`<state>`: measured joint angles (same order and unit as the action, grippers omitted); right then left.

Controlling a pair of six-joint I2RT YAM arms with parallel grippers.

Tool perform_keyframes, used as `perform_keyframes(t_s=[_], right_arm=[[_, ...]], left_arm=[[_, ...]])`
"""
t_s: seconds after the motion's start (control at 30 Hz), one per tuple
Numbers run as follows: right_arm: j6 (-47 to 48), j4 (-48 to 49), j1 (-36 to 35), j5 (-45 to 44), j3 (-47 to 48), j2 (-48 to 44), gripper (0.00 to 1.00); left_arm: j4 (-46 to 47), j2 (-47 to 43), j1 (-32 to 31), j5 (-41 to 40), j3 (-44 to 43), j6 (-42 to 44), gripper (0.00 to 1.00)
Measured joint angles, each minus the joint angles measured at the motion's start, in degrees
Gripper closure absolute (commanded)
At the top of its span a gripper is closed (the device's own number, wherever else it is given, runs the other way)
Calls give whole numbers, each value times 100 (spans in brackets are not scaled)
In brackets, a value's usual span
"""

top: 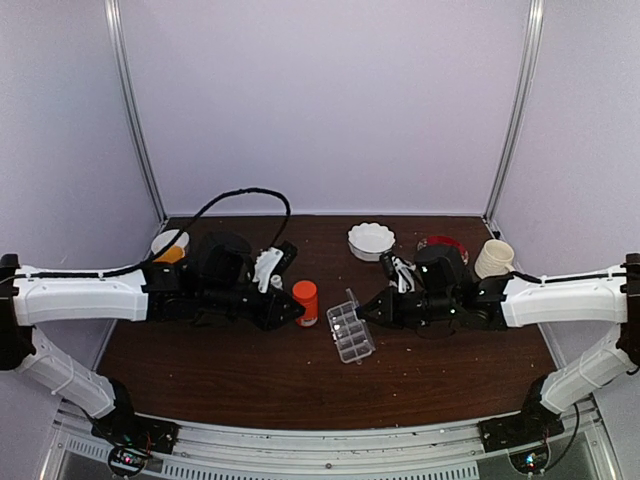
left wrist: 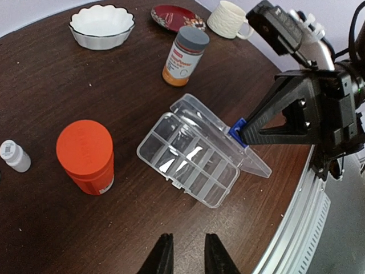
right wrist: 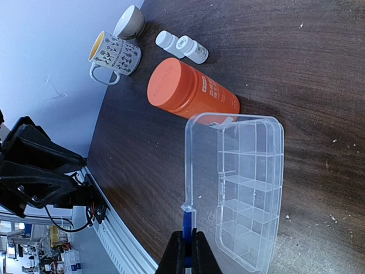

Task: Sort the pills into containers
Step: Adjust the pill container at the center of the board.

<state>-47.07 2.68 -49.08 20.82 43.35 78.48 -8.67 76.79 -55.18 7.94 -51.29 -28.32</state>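
Right tool [right wrist: 187,238] clamped on blue latch tab [right wrist: 187,220] of the one organizer box [left wrist: 188,165], lid [right wrist: 201,165] open, box mid-counter [top: 240,370] with long axis far-to-near, cells [left wrist: 171,149] look empty, pills not discernible, left tool [left wrist: 184,254] slightly apart, empty, box ahead beside one orange bottle [left wrist: 85,155].

- left gripper [left wrist: 187,238]: finger bases cut off by bottom edge.
- blue latch [right wrist: 186,220] of lid [right wrist: 199,165]: lower part hidden between right gripper [right wrist: 187,235] fingers.
- white specks [right wrist: 333,218] on table [right wrist: 296,68]: too small to identify.
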Motion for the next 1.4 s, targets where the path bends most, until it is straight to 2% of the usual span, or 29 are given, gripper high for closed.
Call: perform_keyframes(t_s=[0.23,0.6,0.87,1.17,1.4], right_arm=[[-264,468,76,-2,-258,46,100],[-920,1513,212,201,-883,470,100],[-1023,1816,293,273,-925,595,100],[-1001,1904,372,343,-925,767,100],[-881,1860,487,367,-922,769,100]], left_arm=[[-48,984,-269,-44,-487,192,80],[-39,2256,-317,107,-1191,251,79],[0,2767,-317,129,-1270,245,79],[-68,3394,-317,116,-1788,229,80],[-409,3585,-317,-74,-2057,192,80]])
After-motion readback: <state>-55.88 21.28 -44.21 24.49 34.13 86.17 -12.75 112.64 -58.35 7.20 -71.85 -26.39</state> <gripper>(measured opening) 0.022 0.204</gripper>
